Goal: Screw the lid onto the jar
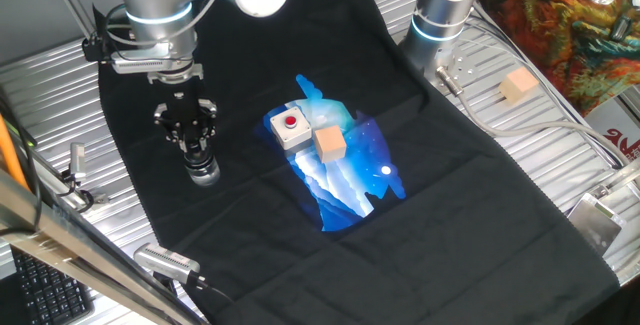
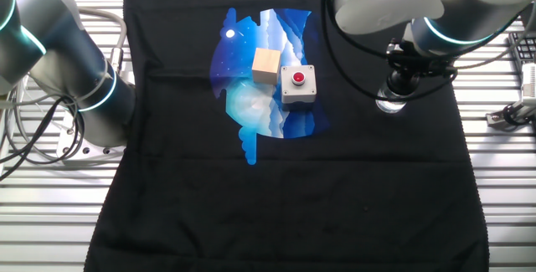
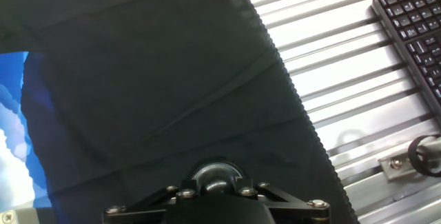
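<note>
A: Two fingers of the gripper (image 1: pixel 192 145) are seen clamped on the lid (image 3: pixel 213 177), which is seated on the jar (image 1: pixel 204 172).

B: And where is the jar?

A: Held above the black cloth (image 1: pixel 420 215), well apart from the grey button box (image 1: pixel 289 126). The wooden cube (image 1: pixel 329 143) is set just beside that box, on its far side from the jar.

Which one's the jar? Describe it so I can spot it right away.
Start at the black cloth with the blue print, then look off the print to the cloth's edge, under the gripper. The jar is the small clear glass cylinder there, unlike the wooden cube and grey button box.
</note>
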Robot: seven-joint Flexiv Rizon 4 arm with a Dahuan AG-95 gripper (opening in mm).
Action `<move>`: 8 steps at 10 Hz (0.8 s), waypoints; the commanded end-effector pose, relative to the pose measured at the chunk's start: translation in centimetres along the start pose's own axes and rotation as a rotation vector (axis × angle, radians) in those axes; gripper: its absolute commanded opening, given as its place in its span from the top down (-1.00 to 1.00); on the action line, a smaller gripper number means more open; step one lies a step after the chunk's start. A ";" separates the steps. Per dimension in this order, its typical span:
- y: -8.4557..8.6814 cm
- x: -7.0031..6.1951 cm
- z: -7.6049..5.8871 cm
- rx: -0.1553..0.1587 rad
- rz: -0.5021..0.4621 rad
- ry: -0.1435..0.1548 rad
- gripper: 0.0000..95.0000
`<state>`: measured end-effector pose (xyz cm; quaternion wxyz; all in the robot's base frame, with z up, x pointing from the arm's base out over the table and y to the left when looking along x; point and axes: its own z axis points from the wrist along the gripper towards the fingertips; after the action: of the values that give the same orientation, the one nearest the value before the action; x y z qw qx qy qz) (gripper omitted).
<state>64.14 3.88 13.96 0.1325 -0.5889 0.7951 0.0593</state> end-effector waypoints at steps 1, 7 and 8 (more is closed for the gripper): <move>-0.2 -0.1 0.0 0.004 -0.013 0.017 -0.20; -1.0 -0.8 0.0 -0.009 -0.011 0.178 -0.20; -1.1 -0.8 0.1 -0.012 0.012 0.213 -0.20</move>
<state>65.32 4.35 14.30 0.0560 -0.5938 0.8027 0.0081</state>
